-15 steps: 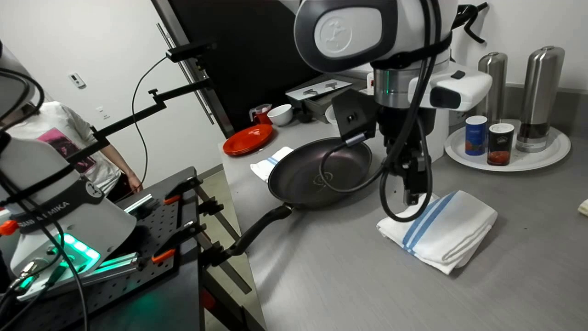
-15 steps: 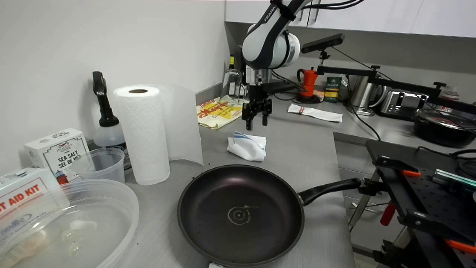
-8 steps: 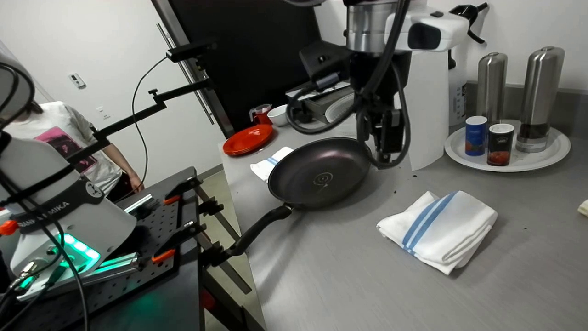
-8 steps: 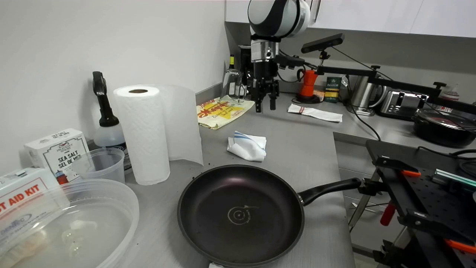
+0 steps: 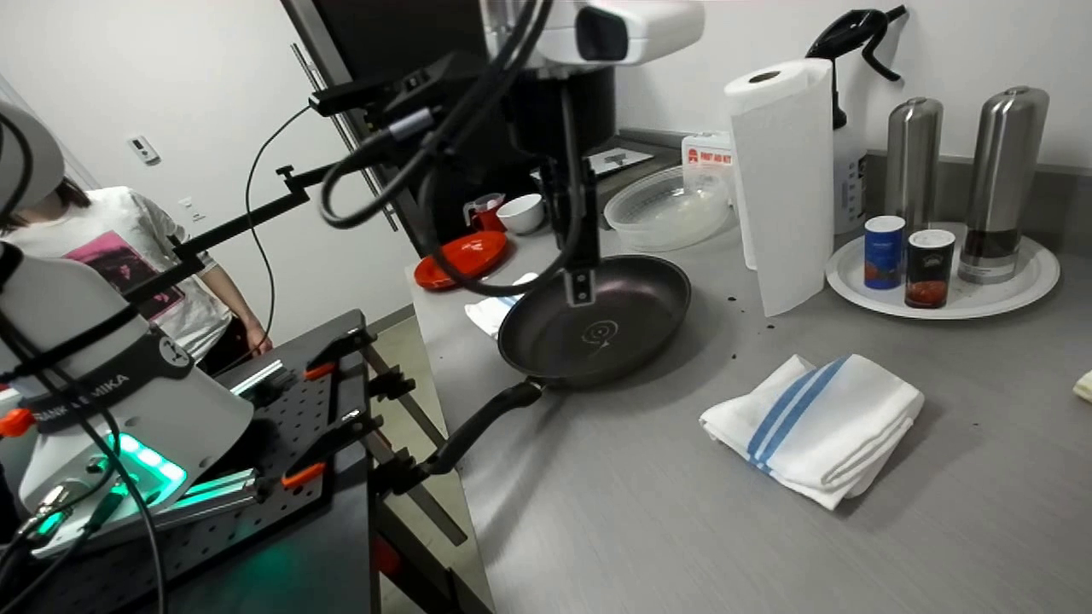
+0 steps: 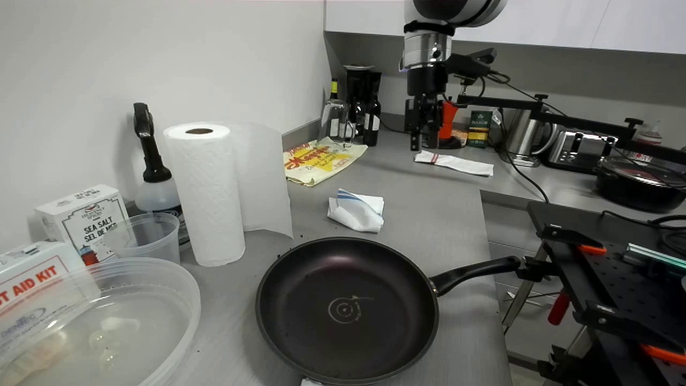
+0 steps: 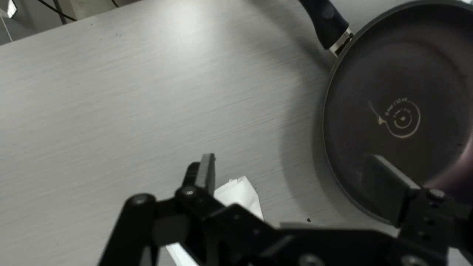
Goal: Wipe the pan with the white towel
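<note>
The pan is black and lies on the grey counter, also in an exterior view and at the right of the wrist view. The white towel is folded, blue-striped, and lies apart beside the pan. It shows in an exterior view and, partly hidden by the gripper, in the wrist view. My gripper hangs well above the counter and overlaps the pan there. It shows in an exterior view and the wrist view. Its fingers are wide apart with nothing between them.
A paper-towel roll stands behind the pan, near a plastic tub. A white plate holds shakers and grinders. Another striped cloth lies by the pan near a red plate. The pan's handle reaches past the counter edge.
My gripper has risen and moved away from above the white towel, leftward in one exterior view and rightward in another. It has also turned. The towel and pan have not moved.
</note>
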Robot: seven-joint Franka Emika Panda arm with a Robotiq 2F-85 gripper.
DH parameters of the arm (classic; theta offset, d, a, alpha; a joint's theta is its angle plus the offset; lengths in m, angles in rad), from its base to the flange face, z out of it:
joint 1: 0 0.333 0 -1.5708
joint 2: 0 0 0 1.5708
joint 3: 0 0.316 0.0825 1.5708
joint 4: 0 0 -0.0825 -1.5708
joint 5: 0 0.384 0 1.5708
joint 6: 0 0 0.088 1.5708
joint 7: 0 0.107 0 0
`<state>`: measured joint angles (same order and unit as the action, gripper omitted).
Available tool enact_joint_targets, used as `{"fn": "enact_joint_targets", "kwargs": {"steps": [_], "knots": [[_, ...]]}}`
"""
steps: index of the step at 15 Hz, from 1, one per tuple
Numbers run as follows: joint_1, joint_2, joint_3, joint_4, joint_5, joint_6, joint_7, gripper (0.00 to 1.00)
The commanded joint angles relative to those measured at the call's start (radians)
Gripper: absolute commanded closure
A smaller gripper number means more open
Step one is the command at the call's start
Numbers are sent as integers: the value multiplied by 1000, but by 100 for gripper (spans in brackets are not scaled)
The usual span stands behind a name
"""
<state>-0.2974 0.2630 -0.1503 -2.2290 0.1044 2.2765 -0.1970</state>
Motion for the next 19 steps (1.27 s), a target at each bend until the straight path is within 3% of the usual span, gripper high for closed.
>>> {"fn": "enact_joint_targets", "kwargs": {"steps": [1,5,9,10,13,14,19], "knots": [[25,-223,-25,-248,-42,59,-16,0],[62,-374,-8,-469,-22,223,8,0],[161,-449,36,-644,83,397,2,0],[197,-370,44,-548,119,388,-14,0],[287,-385,88,-567,190,423,0,0],[252,-385,60,-561,143,389,0,0],[289,-383,82,-556,165,395,6,0]]}}
